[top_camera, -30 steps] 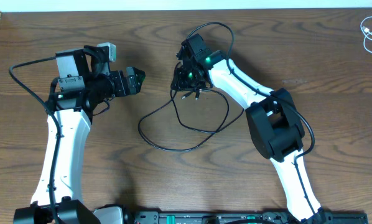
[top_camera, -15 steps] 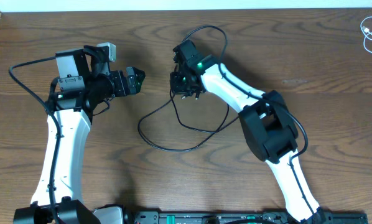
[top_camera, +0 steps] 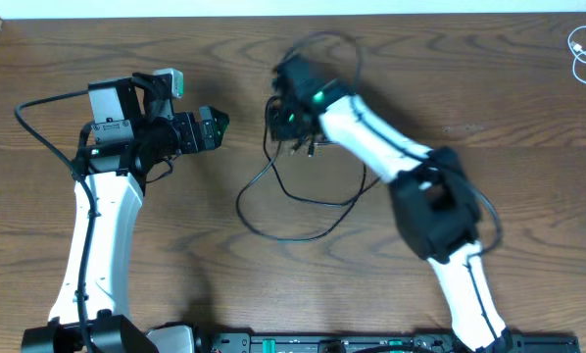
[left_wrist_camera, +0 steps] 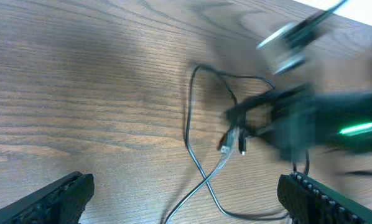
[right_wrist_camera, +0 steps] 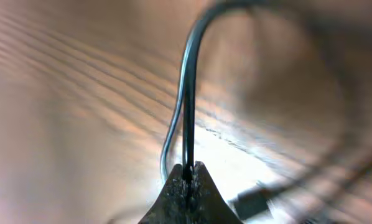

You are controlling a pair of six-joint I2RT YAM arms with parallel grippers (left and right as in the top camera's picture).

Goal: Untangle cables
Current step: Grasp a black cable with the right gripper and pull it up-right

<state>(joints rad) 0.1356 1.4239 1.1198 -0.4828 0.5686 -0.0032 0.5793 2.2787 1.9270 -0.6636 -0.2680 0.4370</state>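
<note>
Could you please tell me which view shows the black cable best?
Overhead: the black cable shows nearly its whole loop. The left wrist view shows only part, with plug ends; the right wrist view shows just a strand pinched in the right gripper.

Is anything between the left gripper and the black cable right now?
Nothing visible. Only bare table lies between the open left gripper and the black cable. The right gripper, shut on that cable, is on the far side of it.

Right claw (right_wrist_camera: pixel 187 176) now tight on black cable (right_wrist_camera: pixel 188 93); loop narrower, further right.
</note>
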